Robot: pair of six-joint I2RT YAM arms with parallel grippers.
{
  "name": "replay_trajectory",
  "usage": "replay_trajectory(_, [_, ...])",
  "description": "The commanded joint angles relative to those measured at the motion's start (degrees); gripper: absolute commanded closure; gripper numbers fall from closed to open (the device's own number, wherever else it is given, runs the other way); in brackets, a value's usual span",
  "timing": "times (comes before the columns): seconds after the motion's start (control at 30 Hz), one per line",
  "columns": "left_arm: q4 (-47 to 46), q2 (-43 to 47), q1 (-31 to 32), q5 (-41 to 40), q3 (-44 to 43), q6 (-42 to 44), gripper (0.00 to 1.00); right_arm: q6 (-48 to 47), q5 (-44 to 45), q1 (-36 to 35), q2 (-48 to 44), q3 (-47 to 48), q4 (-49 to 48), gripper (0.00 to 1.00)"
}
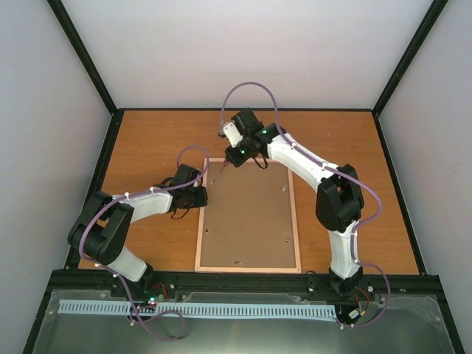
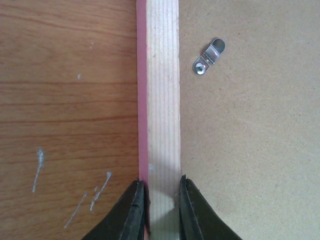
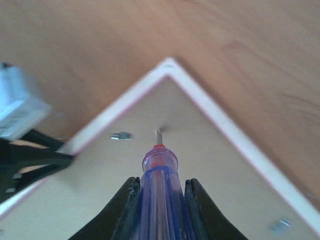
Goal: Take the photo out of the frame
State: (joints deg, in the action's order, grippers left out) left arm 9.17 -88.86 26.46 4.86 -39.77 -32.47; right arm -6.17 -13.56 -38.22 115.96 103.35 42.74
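Grey enclosure walls surround an orange-brown wooden table [image 1: 147, 140]. Top view: the large pink-railed rectangular picture frame [image 1: 251, 221] lies face down at centre, brown hardboard back up, so the sunset photo is hidden beneath. The left gripper [image 1: 196, 196] is at its 9 o'clock rail, the right gripper [image 1: 247, 156] at the 11 o'clock corner. Left wrist view: the fingers [image 2: 131, 212] pinch the pale wood rail, and a small silver metal clip [image 2: 209, 57] sits at 1 o'clock. Right wrist view: the fingers clamp a purple-handled translucent screwdriver [image 3: 159, 170], tip near the corner. Judged progress: early, backing still on. No legible writing.
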Motion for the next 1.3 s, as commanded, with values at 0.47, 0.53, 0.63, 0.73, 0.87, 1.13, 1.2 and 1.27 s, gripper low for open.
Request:
replay_trajectory(0.47, [5.15,2.01,0.26,1.37,-6.52,3.04,0.67,-8.14,-6.72,16.53,-32.26,-26.31,1.14,0.97])
replay_trajectory(0.53, [6.29,2.39,0.26,0.60,-8.61,4.76,0.58,-9.37,-7.14,19.09,-35.95,-29.81,0.86,0.97])
replay_trajectory(0.63, [7.74,3.36,0.26,0.01,-11.73,7.20,0.52,-10.53,-7.92,22.52,-41.13,-34.14,0.44,0.97])
replay_trajectory(0.73, [8.60,4.76,0.26,0.51,-14.05,10.09,0.50,-11.58,-10.83,25.69,-45.22,-37.27,0.32,0.97])
replay_trajectory(0.87, [6.55,8.78,0.85,6.53,-15.18,14.87,0.51,-15.14,-18.06,26.88,-48.91,-39.95,1.61,0.97])
replay_trajectory(1.13, [6.17,14.95,13.60,16.11,-16.78,26.97,0.55,-21.01,-33.41,26.86,-51.07,-43.11,4.14,0.97])
replay_trajectory(1.2, [5.62,15.88,17.24,16.01,-16.24,28.25,0.52,-23.66,-37.87,26.87,-50.82,-44.02,5.38,0.96])
replay_trajectory(1.27, [5.53,16.13,20.64,15.52,-16.18,28.97,0.50,-26.11,-41.84,26.88,-50.44,-45.24,6.64,0.96])
